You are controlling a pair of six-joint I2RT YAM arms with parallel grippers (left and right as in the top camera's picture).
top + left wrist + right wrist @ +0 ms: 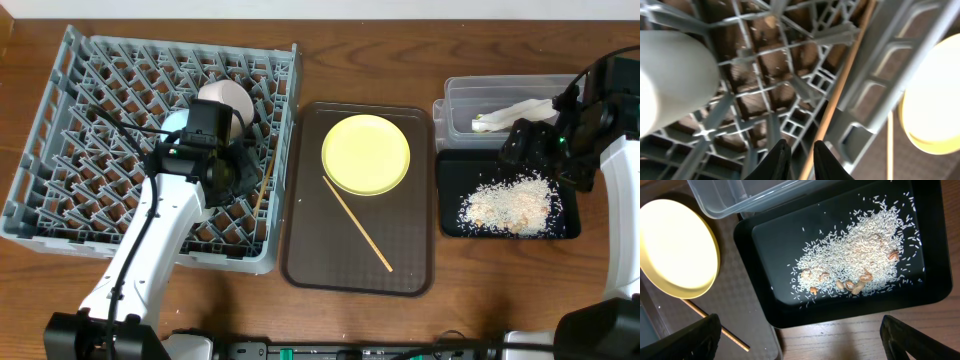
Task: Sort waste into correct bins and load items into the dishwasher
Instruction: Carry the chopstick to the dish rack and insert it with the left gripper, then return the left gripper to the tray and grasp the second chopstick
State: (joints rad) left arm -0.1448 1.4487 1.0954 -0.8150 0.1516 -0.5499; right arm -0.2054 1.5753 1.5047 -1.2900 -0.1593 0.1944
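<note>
Left gripper [801,161]: high over the dish rack's floor, fingers only a narrow slit apart. A rack chopstick [840,85] runs down into that slit, and I cannot tell whether it is pinched.
Rack chopstick: leans along the rack's right wall, its long axis steep and its upper end tipped away from the gripper.
White bowl [226,100]: sits among the pegs near the rack's far side, just beyond the left wrist. It is smooth and rounded, and looms pale at the left of the wrist view.
Light blue bowl [172,127]: only a pale patch shows beside the white bowl. The arm hides the rest.
Right gripper [800,330]: fingers spread wide and holding nothing, above the black tray [760,315].
Rice [860,255]: a loose whitish heap in the black tray, with its long axis on a diagonal across the tray floor. Grains scatter at the edges, and a few brownish nut-like bits [850,285] lie along its near side.
Clear tub [460,100]: touches the black tray's far side, with its long side running left to right.
Napkin [515,113]: white and crumpled, lying lengthwise in the tub with its right end angled away.
Yellow plate [366,153]: round and flat, face up on the far half of the brown tray [310,250].
Tray chopstick [357,223]: runs diagonally from the plate's near-left edge toward the tray's near-right corner.
</note>
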